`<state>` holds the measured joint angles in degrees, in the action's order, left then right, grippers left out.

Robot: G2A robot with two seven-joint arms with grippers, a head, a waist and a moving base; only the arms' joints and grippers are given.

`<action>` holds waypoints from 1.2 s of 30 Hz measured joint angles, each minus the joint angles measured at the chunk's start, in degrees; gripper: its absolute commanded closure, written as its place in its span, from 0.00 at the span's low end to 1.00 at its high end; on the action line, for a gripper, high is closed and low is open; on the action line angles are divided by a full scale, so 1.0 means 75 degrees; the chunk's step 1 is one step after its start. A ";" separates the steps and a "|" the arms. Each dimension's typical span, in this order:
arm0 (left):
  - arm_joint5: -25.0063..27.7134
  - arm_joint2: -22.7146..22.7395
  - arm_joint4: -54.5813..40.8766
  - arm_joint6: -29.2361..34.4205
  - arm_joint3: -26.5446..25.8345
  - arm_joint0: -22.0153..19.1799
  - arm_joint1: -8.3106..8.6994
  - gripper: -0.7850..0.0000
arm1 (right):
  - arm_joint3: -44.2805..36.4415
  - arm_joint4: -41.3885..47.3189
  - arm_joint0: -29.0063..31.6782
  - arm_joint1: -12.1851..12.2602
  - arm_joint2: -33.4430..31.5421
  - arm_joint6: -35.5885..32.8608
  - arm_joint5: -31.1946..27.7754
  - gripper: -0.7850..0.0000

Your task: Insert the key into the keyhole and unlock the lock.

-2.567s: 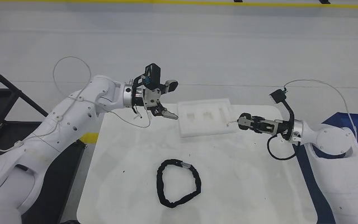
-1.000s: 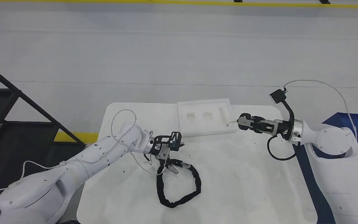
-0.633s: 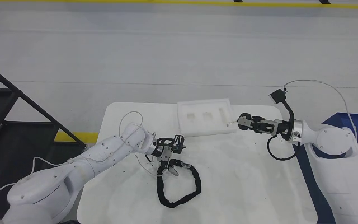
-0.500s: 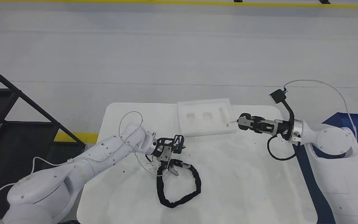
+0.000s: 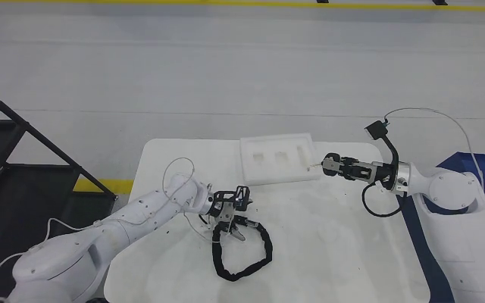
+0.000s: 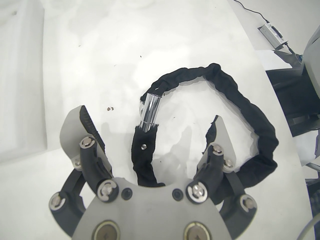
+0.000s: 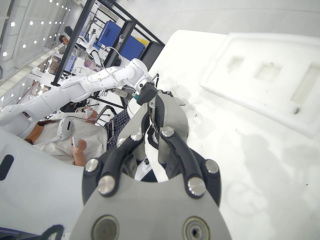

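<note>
Straddling the chain lock (image 6: 250,111) on the white table (image 5: 341,242), the left gripper (image 6: 150,122) stands with its fingers spread wide and nothing clasped. The lock's chrome cylinder (image 6: 150,109) lies between the two fingertips and touches neither. From the cylinder the black fabric-sleeved chain runs back under the palm, then loops out past one finger and round ahead of the gripper to rejoin the cylinder's far end. Contact between the fingers and the table cannot be determined.

The right gripper (image 5: 326,164) is well apart from the lock, its fingers clenched on a thin key (image 5: 312,163). The key projects beyond the fingertips toward the white foam tray (image 5: 250,178); its tip is high above the table, clear of the tray.
</note>
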<state>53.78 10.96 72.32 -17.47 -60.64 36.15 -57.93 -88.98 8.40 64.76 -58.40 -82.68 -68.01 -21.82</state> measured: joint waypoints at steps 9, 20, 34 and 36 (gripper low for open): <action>-0.0683 -0.0095 0.1977 -0.1649 0.0312 0.0084 -0.0161 0.00 | 0.0000 0.0000 0.0000 0.0000 0.0000 0.0000 0.0000 1.00; -0.0511 -0.0158 0.2921 -0.2538 0.1179 0.0035 -0.0624 0.45 | 0.0000 0.0000 0.0000 0.0000 0.0000 0.0000 0.0000 1.00; -0.0721 -0.0096 0.3162 -0.2808 0.1969 0.0094 -0.1080 1.00 | 0.0000 0.0000 0.0000 0.0000 0.0000 0.0000 0.0000 1.00; -0.0724 -0.0074 0.3196 -0.2829 0.2010 0.0082 -0.1125 1.00 | 0.0000 0.0000 0.0000 0.0000 0.0000 0.0000 0.0000 1.00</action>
<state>48.35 10.41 96.29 -38.68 -45.57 36.77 -66.37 -88.98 8.40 64.76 -58.40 -82.68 -68.01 -21.82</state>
